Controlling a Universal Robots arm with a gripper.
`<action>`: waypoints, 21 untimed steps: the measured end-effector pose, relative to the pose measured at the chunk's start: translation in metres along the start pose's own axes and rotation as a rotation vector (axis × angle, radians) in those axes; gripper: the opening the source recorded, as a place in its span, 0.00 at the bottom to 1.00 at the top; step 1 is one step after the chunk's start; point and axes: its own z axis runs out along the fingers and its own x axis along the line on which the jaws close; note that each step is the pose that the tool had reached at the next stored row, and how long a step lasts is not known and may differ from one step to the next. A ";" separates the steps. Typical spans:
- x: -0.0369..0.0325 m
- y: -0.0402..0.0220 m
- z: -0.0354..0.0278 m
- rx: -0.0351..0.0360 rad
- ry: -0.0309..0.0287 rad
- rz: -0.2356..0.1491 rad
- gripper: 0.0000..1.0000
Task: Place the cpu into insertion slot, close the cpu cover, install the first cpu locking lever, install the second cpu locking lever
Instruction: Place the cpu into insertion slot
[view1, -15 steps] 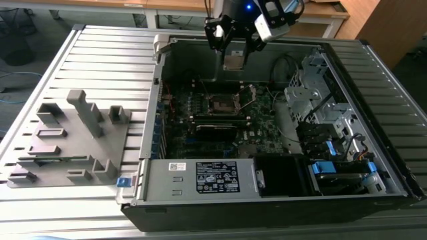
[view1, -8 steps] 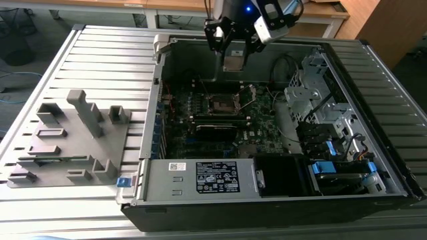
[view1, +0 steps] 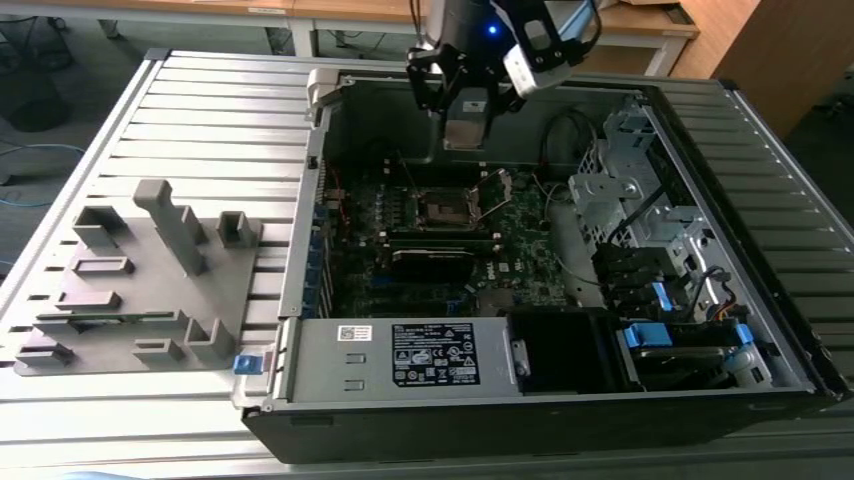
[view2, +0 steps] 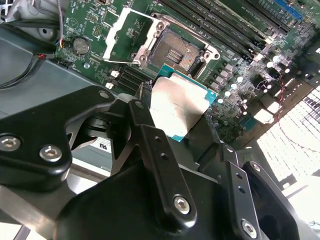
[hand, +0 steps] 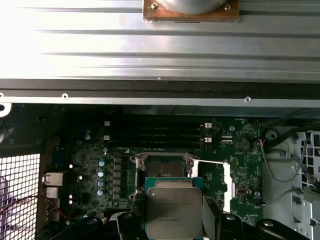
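1 cpu (view2: 177, 102) clenched in 1 gripper (view2: 176, 120), above 1 uncovered insertion slot (view2: 176, 50), 1 cpu cover (view2: 114, 35) flipped open.

Arm (view1: 461, 22) overhead, wrist pointing down, fingers (view2: 150, 145) pinched (gripping the cpu (view2: 177, 107))

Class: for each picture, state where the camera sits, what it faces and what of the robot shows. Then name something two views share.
Exterior view: off the arm, high, looking down into the open case; gripper over the board.
Second wrist view: on the arm, looking past black fingers at the held cpu and slot.
First wrist view: on the arm, facing across the board; fingers flank the cpu.
Shared: both wrist views show cpu and slot.
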 end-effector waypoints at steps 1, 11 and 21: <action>0.0004 -0.0002 0.0016 0.0000 0.0000 0.000 0.54; 0.0024 -0.0009 0.0083 -0.0004 -0.0002 0.000 0.54; 0.0026 -0.0012 0.0112 0.0000 0.0000 0.000 0.54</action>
